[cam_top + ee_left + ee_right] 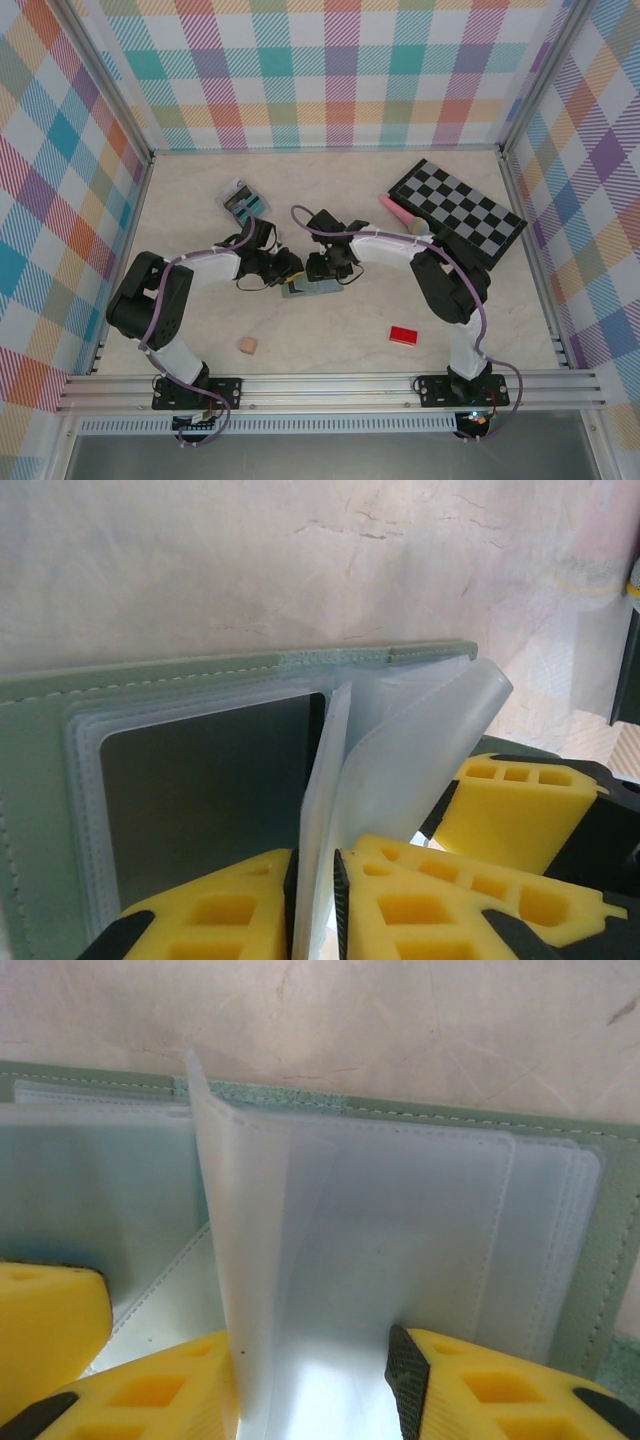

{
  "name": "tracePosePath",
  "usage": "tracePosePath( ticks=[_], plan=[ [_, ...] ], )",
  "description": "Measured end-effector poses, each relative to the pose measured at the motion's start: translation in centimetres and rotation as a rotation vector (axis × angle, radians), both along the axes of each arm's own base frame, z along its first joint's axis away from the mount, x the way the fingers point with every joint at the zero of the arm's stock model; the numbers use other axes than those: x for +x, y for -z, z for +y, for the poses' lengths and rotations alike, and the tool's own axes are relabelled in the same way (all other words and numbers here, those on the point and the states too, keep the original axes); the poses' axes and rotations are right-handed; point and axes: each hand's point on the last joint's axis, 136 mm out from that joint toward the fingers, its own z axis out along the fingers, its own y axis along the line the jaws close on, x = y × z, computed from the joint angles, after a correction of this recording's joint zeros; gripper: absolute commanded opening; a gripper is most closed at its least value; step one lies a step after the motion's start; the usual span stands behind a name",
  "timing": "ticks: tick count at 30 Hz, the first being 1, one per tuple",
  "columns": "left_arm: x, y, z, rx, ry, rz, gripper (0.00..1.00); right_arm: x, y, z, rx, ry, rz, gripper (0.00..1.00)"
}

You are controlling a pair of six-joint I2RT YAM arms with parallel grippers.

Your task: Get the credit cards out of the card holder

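**A:** From above, where is the card holder [312, 290]?

**B:** It lies open near the middle of the bench [330, 180], a little toward the near edge. The left pincer [291, 268] and the right pincer [318, 268] meet over its far side, almost tip to tip.

**A:** What else is on the bench?

**B:** Loose credit cards [246, 204], teal and dark among them, lie toward the far left corner. A checkered board [458, 212] sits at the far right with a pink cylinder [393, 207] beside it. A red block [403, 334] and a tan cube [247, 346] lie near the near edge.

**A:** What does the left wrist camera give?

**B:** It shows the grey-green cover of the card holder [40, 780] with its stitched clear pockets. A dark grey card [210, 800] sits in the left pocket. One clear leaf [320, 810] stands upright, and the left pincer [315, 900] is narrowed onto its lower edge, with a black pad pressing each face. A yellow finger [510, 805] of the right pincer shows just to the right, behind a second curled leaf.

**A:** And the right wrist?

**B:** The second, curled leaf [235, 1260] rises from the spine of the card holder [600, 1260]. The right pincer [312, 1390] stands partly spread and grips nothing. Its left finger rests against the leaf and its right finger sits over the flat pockets. The left pincer's finger [50, 1325] shows at the lower left. I cannot tell whether these pockets hold cards.
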Motion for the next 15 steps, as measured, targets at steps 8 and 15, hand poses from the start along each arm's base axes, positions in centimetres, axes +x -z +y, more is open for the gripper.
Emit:
tracePosePath(
  ticks=[8, 15],
  plan=[
    [-0.2, -0.8, 0.1, 0.005, 0.005, -0.017, 0.0, -0.7, -0.7, -0.7, 0.034, 0.002, 0.01, 0.47],
    [-0.9, -0.5, 1.7, 0.114, 0.018, -0.01, 0.0, -1.0, -4.2, -1.6, 0.098, 0.014, -0.045, 0.57]
  ],
)
